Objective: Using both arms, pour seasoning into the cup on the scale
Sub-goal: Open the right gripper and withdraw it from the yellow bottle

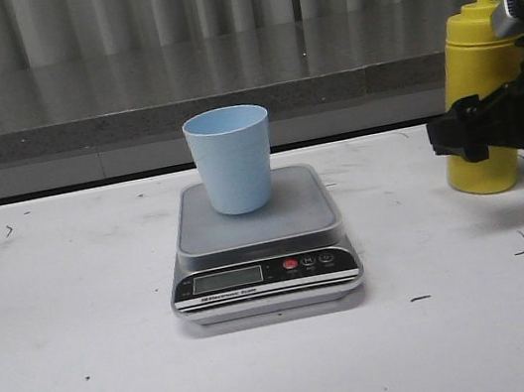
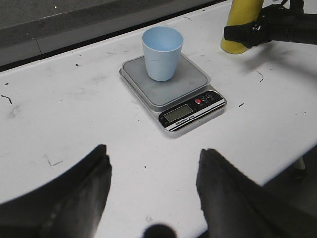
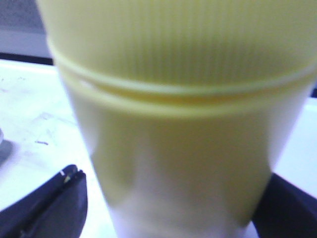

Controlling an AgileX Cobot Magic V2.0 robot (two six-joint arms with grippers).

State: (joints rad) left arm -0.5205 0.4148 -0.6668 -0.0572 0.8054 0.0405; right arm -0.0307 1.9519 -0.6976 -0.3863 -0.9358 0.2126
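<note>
The right hand [image 1: 478,135] has its fingers either side of the upright seasoning bottle [image 1: 469,61]; whether they grip it I cannot tell. The left hand [image 2: 153,183] hangs open above the table [image 1: 70,369]. At the bottle's 9 o'clock, well apart, the cup [image 1: 232,159] stands on the scale [image 1: 260,246].

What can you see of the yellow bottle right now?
The bottle is yellow, plastic-looking, with a ribbed cap section and a pointed nozzle, its tethered cap hanging off on a thin strap. It stands upright on the table, right of the scale. The right gripper has its fingers on either side of the body; firm contact can't be told.
</note>
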